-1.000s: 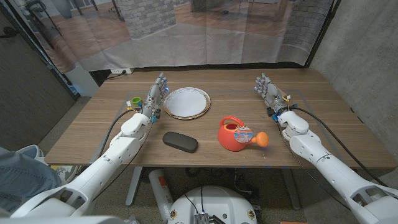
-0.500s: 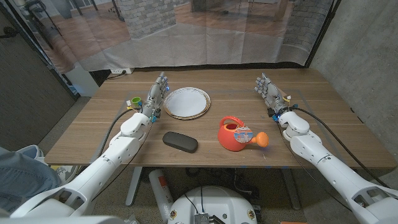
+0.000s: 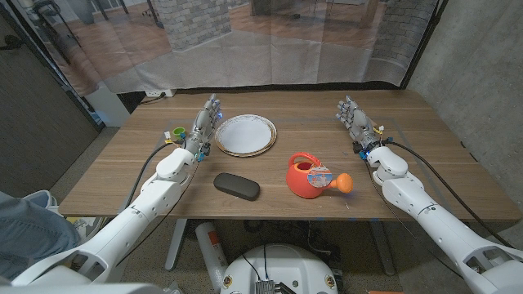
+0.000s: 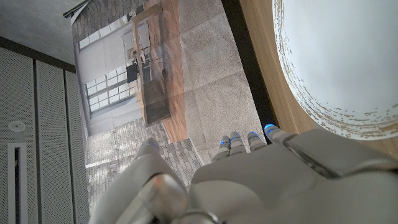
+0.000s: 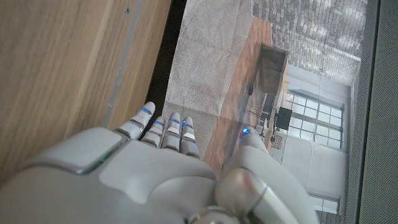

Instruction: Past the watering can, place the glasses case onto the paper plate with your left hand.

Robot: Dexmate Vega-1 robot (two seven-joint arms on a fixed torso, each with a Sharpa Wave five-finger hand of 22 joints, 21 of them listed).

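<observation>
Glasses case (image 3: pixel 237 186) flat, long axis left-right

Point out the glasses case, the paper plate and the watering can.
glasses case (image 3: pixel 237 186): head view, middle of its dark lid.
paper plate (image 3: pixel 245 135): head view, bare white centre.
watering can (image 3: pixel 307 177): head view, red body.

Bare wooden table (image 3: pixel 122 175) lies between the left hand (image 3: pixel 204 126), at the left rim of the paper plate (image 3: pixel 245 135), and the glasses case (image 3: pixel 237 186) near the front edge. The red watering can (image 3: pixel 310 175) stands right of the case, its orange spout pointing right, apart from the plate. A small green object (image 3: pixel 177 133) sits just left of the left hand.
</observation>
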